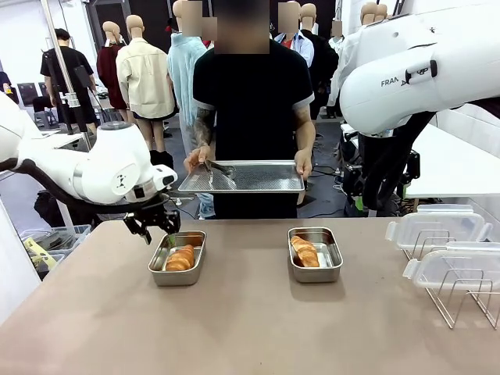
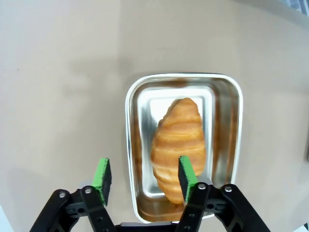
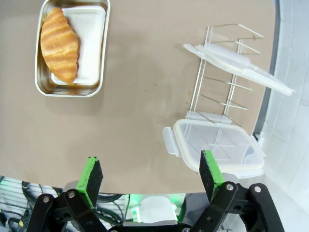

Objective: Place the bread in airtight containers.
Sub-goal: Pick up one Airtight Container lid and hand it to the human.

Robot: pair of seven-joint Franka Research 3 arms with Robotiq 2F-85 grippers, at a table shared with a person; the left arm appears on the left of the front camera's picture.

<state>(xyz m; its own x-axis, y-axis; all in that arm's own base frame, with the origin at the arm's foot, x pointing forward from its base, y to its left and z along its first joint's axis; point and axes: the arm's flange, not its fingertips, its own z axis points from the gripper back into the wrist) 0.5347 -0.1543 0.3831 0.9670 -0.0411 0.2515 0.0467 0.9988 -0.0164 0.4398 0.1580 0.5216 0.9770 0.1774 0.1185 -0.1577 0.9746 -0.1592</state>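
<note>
Already each golden-brown croissant roll (image 1: 180, 258) lies in its own small rectangular steel pan (image 1: 173, 280) on the brown worktop (image 1: 250, 328). The left arm's fingers (image 2: 102, 175) stand apart and empty above the left pan, and the right arm's fingers (image 3: 91, 173) gape too. Lidding looks next: fetch a clear plastic lid (image 1: 437, 228) from the wire rack (image 1: 461, 301) and press it on squarely.

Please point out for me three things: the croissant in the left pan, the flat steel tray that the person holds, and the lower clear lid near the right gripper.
left croissant (image 1: 180, 258): front view, middle of its ridged crust.
flat steel tray (image 1: 266, 180): front view, bare part of its floor.
lower clear lid (image 3: 217, 147): right wrist view, centre of its clear panel.
</note>
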